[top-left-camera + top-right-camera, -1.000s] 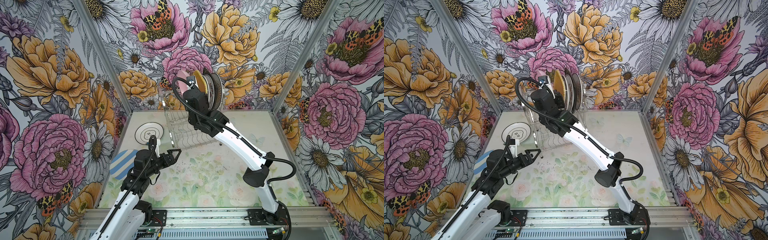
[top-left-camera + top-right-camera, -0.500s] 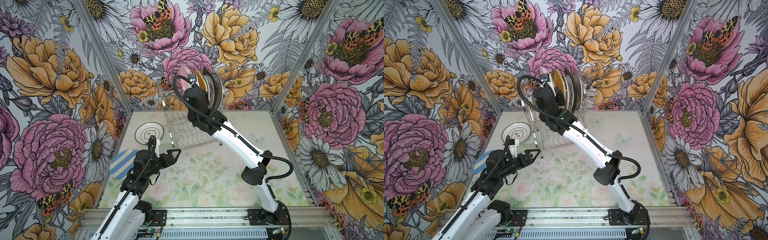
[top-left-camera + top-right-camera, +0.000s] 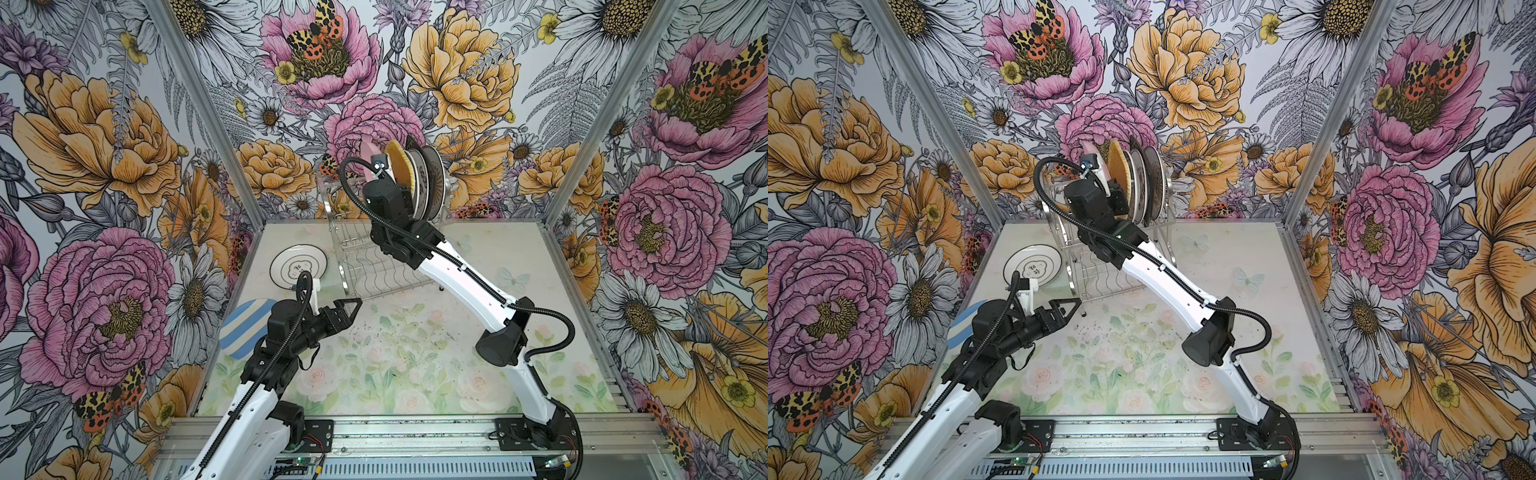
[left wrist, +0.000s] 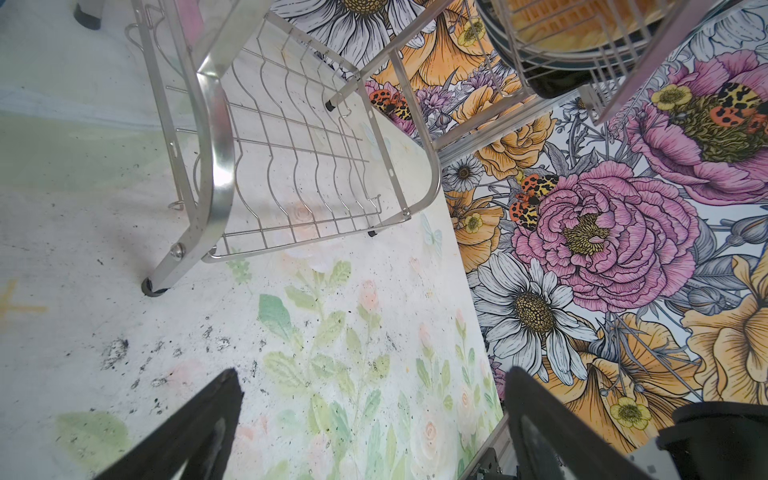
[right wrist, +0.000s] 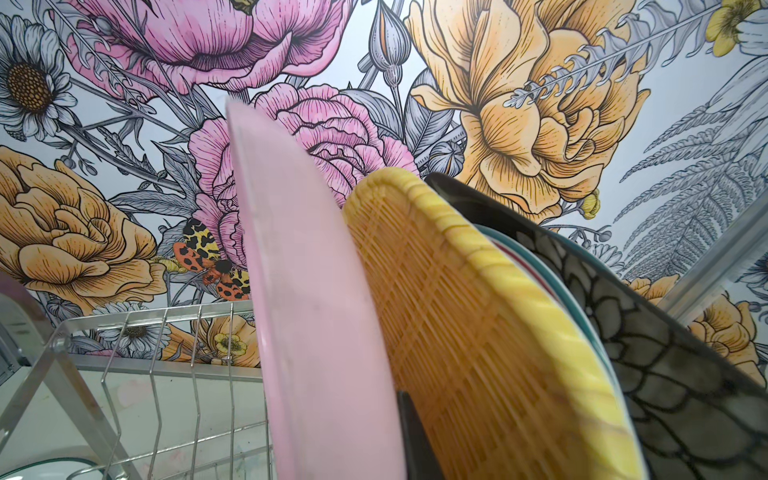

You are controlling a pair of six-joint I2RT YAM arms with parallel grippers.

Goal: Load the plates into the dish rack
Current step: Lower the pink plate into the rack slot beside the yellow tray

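My right gripper is shut on the pink plate, holding it upright at the dish rack's top tier. The plate stands just left of the yellow woven-look plate; its lower edge is hidden. In both top views the pink plate shows above the right wrist. Further plates, among them a black floral one, stand in the tier behind the yellow one. A white printed plate and a blue-white striped plate lie on the table at left. My left gripper hovers open and empty near the rack's front foot.
The rack's lower shelf holds nothing in view. Its curved side frame and a foot stand close ahead of the left gripper. Flowered walls close the cell on three sides, and a metal rail runs along the front.
The right arm has shifted slightly left with the pink plate at the rack's top tier. The left arm has not moved.
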